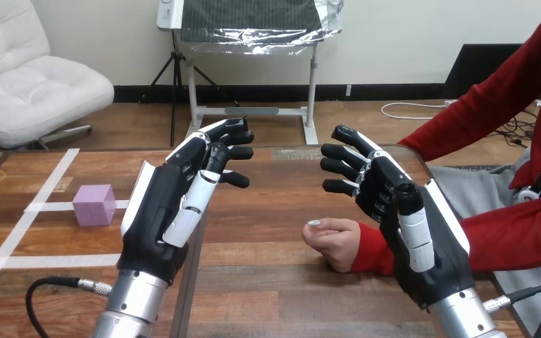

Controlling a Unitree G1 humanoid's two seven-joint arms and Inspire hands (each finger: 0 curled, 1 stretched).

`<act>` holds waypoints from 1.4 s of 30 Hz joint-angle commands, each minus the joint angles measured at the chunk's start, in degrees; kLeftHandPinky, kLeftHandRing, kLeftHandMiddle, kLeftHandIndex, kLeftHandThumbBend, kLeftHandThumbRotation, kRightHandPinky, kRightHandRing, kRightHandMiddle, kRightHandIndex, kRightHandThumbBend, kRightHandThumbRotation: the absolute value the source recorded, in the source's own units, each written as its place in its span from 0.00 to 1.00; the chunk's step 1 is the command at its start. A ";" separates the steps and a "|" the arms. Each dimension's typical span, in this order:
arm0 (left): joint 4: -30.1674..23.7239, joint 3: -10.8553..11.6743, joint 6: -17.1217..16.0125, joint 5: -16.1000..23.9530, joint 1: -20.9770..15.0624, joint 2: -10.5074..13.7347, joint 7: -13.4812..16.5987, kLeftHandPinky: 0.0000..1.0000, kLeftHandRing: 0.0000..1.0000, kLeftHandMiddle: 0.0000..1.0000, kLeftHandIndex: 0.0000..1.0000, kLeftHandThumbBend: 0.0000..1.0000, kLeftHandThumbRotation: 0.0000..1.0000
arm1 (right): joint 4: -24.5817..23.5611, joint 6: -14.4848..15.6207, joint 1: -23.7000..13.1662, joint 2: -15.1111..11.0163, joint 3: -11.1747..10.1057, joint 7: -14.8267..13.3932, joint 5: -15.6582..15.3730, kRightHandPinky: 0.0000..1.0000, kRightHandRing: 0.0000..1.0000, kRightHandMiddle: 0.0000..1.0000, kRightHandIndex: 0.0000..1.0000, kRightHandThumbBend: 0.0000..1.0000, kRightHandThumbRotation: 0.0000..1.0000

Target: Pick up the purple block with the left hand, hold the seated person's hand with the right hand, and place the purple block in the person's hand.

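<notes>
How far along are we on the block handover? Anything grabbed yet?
Nothing is done yet. The purple block sits untouched on the table. In hand: the left hand hovers open to the block's right, and the right hand hovers open beside the person's hand, which rests curled on the table, not held. Left: pick up the block, hold the hand, place the block.

No legible text, label, number or sign on anything in view.
</notes>
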 commanded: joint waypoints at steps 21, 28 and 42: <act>11.71 1.36 -2.65 7.83 -13.31 4.59 3.43 0.64 0.77 0.78 0.75 0.42 0.79 | -3.08 0.10 -2.44 -0.81 -0.18 0.36 0.16 0.77 0.85 0.86 0.90 0.91 1.00; 20.13 1.15 -3.40 11.34 -19.42 7.25 5.39 0.65 0.78 0.79 0.77 0.43 0.76 | -2.61 -0.34 -2.45 -0.87 -0.07 0.57 -0.03 0.77 0.86 0.86 0.90 0.91 1.00; 36.22 0.07 -2.84 16.14 -30.99 10.84 8.90 0.73 0.83 0.85 0.83 0.45 0.73 | -2.52 -0.55 -2.60 -0.65 -0.20 0.55 -0.20 0.78 0.86 0.86 0.89 0.91 1.00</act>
